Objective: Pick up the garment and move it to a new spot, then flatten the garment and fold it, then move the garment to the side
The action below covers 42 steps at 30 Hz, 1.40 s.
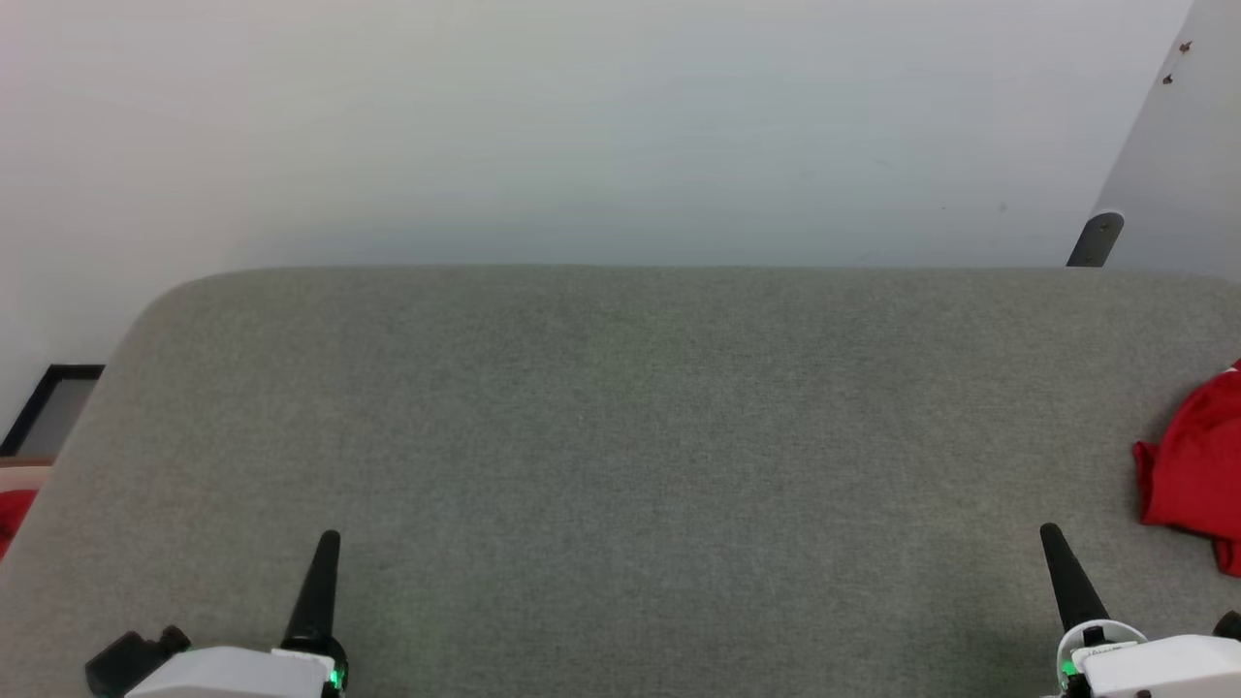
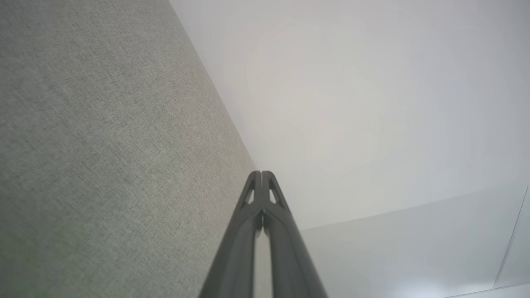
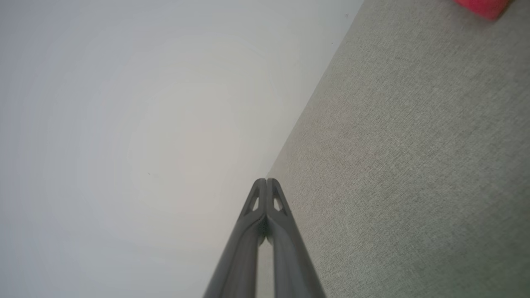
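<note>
Head view: at the far right edge, on the grey fabric surface (image 1: 620, 436), the garment (image 1: 1197, 465), bright red, soft, bunched into loose folds. Cut off by the picture's edge, so only its left part in sight. Red with a small white mark at its top; sleeve ends not to be made out. Well apart from the middle of the surface, about halfway between its back edge and its near edge. In the right wrist view, a small blurred patch of it at the top right corner, lying on the grey weave.

Left gripper (image 1: 328, 541) at the lower left, over the near part of the surface, pointing toward the white wall (image 1: 582, 126). In the left wrist view, its two dark fingers pressed together tip to tip, nothing between them. Right gripper (image 1: 1055, 538) at the lower right, near the garment but apart from it, a strip of grey surface between. In the right wrist view, likewise closed tip against tip, gripping nothing.

Beyond the surface: a grey post (image 1: 1096, 237) at the upper right against the wall, and a dark-edged panel (image 1: 48, 407) low at the left. Below that, a bit of red (image 1: 12, 514) at the very edge, too little to identify.
</note>
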Tool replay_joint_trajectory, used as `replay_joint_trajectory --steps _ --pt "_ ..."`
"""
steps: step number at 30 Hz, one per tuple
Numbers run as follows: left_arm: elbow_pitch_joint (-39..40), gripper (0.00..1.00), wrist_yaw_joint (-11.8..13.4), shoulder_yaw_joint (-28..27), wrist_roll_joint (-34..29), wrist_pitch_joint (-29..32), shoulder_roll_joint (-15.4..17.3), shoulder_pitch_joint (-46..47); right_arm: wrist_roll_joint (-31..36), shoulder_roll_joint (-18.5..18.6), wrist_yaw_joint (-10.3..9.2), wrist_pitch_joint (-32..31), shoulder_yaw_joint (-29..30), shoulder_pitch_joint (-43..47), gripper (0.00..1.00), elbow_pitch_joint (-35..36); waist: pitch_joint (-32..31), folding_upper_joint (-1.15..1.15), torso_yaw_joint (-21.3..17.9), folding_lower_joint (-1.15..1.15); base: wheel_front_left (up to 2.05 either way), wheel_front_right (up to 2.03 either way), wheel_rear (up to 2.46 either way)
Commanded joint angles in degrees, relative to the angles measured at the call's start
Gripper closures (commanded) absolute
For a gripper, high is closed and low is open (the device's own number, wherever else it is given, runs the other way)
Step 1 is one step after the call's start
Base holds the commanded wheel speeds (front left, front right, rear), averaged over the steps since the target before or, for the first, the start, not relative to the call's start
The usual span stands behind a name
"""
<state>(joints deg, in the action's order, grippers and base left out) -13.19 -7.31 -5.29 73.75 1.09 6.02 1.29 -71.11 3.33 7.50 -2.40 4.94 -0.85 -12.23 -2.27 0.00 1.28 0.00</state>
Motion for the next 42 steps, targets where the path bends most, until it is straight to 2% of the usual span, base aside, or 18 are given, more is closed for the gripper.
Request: replay_joint_trajectory --steps 1,42 --pt "0.3 1.00 -0.2 -0.2 1.0 0.3 0.0 1.4 -1.3 0.0 0.00 -0.2 0.2 -1.5 1.00 0.2 0.1 0.00 0.0 0.00 0.00 0.00 0.00" --pt "-0.8 1.00 -0.3 -1.3 17.2 5.1 -3.0 4.9 -19.6 -0.5 0.00 -3.9 1.6 -5.4 1.00 -1.7 2.2 0.00 -1.1 0.00 0.00 0.00 0.00"
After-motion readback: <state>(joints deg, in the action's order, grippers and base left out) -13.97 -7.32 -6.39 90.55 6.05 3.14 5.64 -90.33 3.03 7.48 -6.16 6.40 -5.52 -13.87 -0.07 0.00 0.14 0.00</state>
